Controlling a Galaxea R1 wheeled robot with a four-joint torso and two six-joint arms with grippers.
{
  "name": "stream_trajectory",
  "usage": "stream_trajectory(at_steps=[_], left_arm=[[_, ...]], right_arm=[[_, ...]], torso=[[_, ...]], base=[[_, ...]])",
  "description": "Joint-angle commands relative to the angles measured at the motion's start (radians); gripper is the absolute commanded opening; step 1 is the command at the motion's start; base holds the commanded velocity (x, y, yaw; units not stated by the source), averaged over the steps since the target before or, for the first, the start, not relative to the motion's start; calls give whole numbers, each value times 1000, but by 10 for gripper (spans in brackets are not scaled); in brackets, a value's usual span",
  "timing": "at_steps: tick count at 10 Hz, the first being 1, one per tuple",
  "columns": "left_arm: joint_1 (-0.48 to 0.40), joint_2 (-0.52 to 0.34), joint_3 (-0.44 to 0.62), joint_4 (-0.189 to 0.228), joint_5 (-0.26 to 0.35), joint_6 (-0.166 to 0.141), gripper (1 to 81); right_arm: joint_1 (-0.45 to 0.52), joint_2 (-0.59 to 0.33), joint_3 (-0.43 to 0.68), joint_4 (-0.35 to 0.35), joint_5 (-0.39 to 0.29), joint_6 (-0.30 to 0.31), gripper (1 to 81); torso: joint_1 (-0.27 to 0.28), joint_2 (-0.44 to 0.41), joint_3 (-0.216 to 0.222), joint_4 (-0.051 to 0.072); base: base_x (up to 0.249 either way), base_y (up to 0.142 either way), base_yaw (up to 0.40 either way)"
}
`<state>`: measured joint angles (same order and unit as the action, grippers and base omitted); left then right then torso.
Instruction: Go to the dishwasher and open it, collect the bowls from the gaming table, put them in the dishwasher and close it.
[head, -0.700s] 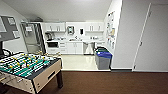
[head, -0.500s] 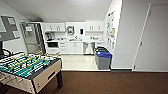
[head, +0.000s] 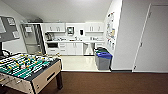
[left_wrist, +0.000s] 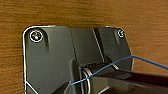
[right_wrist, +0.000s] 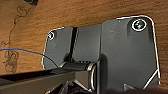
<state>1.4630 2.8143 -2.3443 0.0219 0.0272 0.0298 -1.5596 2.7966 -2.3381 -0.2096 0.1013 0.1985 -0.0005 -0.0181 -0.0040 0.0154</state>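
The view had shifted slightly in half a second, so the robot was not quite still on brown carpet. Far ahead, the kitchenette (head: 75, 45) held the grey dishwasher (head: 88, 48), closed. Near left stood the football table (head: 27, 68); its bowls were too blurred to pick out. Gripper states could not be told

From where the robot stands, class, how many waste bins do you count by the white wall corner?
2: a grey waste bin with a blue lid in front, and a green-lidded bin right behind it. More could be hidden behind these.
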Motion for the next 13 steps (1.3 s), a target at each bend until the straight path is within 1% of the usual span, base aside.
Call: stream_trajectory(at_steps=[1, 8, 13], left_arm=[[-69, -13, 14, -10, 48, 4, 811], [-68, -13, 14, -10, 42, 2, 811], [-66, -11, 14, -11, 39, 2, 811]], right_arm=[[65, -9, 8, 2, -40, -7, 811], [60, -9, 7, 9, -35, -5, 811], [60, -7, 7, 10, -32, -5, 811]], torso=[[1, 0, 0, 0], [1, 1, 0, 0], [1, 1, 0, 0]], base=[[97, 0, 0], [111, 0, 0], [137, 0, 0]])
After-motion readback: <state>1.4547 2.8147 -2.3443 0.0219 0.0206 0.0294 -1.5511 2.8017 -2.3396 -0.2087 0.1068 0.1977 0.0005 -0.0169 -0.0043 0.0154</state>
